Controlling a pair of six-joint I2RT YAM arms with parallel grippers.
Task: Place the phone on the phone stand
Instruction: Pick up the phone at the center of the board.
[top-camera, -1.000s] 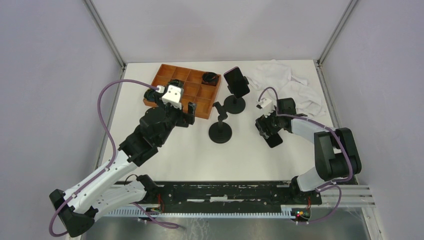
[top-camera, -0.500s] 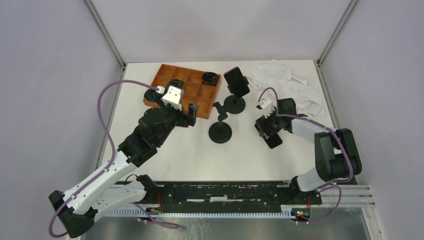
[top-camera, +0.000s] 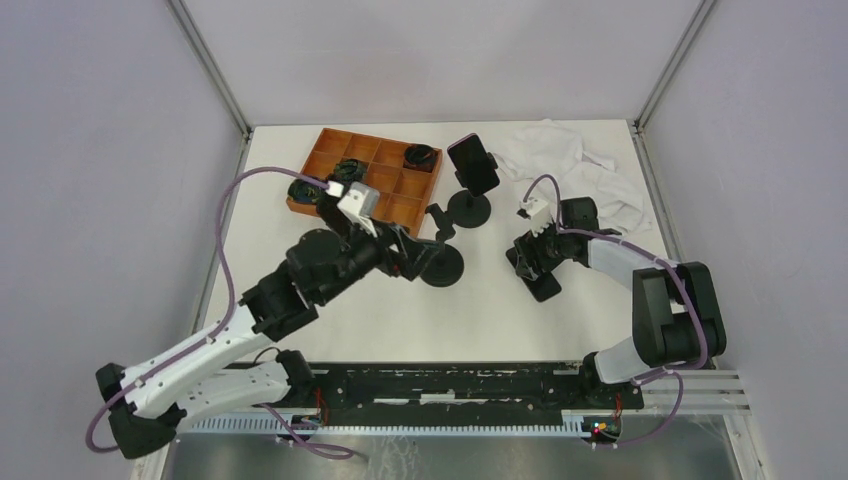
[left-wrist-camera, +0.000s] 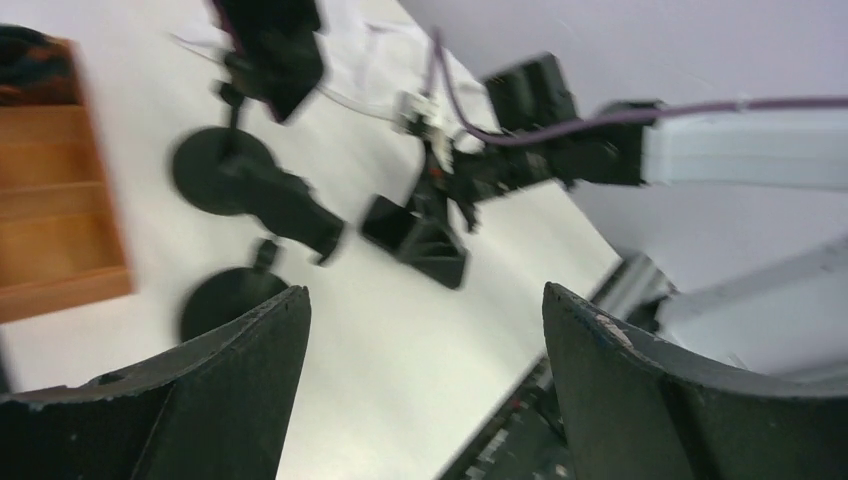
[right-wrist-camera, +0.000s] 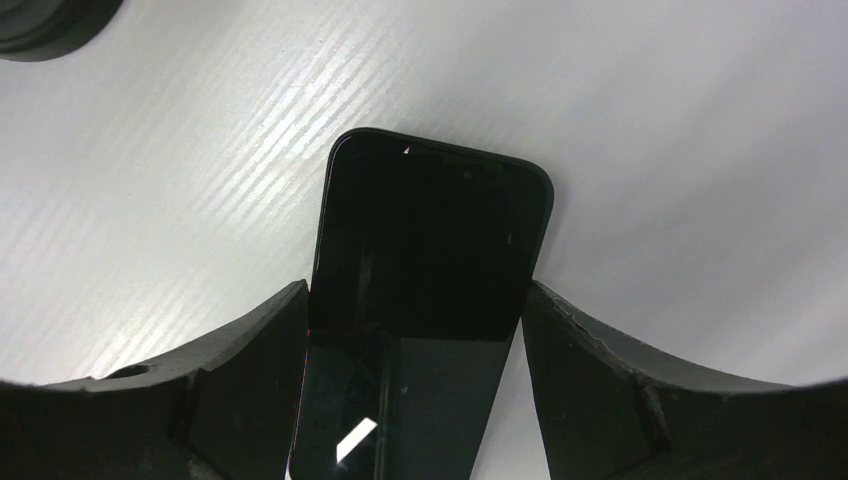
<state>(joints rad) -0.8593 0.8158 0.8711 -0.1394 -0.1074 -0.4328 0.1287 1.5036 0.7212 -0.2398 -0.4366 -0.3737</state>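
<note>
A black phone (right-wrist-camera: 430, 240) lies screen up on the white table, also seen right of centre (top-camera: 545, 287). My right gripper (right-wrist-camera: 415, 290) straddles it, and its fingers (right-wrist-camera: 290, 330) press against both long edges. The empty black phone stand (top-camera: 441, 262) stands at the table's middle; in the blurred left wrist view its base (left-wrist-camera: 228, 300) is at the left. My left gripper (top-camera: 410, 255) hovers just left of that stand. It is open (left-wrist-camera: 425, 292), with only bare table between its fingers.
A second stand (top-camera: 470, 208) behind the empty one carries another dark phone (top-camera: 473, 163). An orange compartment tray (top-camera: 330, 150) holding black items sits at the back left. A crumpled white cloth (top-camera: 585, 170) lies at the back right. The black rail (top-camera: 450, 385) runs along the near edge.
My left arm has swung right, from beside the orange tray to the empty stand. The right gripper has shifted slightly, still around the phone.
</note>
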